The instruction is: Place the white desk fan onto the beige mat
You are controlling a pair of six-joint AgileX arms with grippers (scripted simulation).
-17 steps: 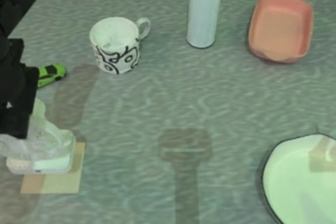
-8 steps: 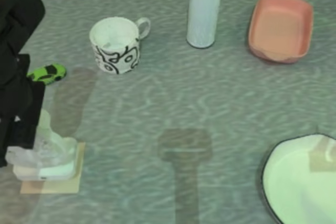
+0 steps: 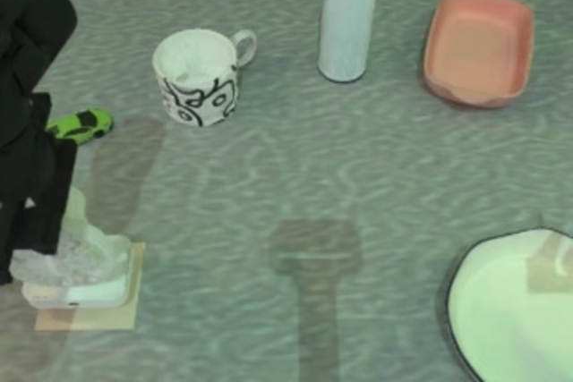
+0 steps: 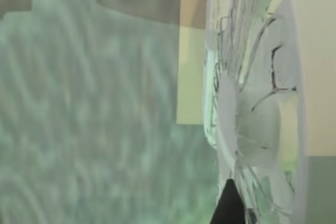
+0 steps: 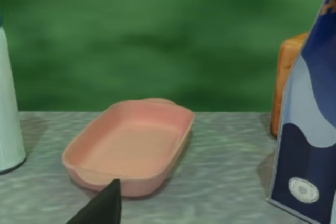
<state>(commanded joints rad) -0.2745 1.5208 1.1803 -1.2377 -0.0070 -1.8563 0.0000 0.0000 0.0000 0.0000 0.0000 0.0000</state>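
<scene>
Lowered since a second ago, the white desk fan sits on the beige mat, left gripper apparently clasping its light, fragile grille (better held by the housing).

A rendered simulation scene is shown: a grey rippled tabletop before a blurred green backdrop, on which unrelated household items are scattered, such as a swirl-patterned mug, pink dish and toy car.
</scene>
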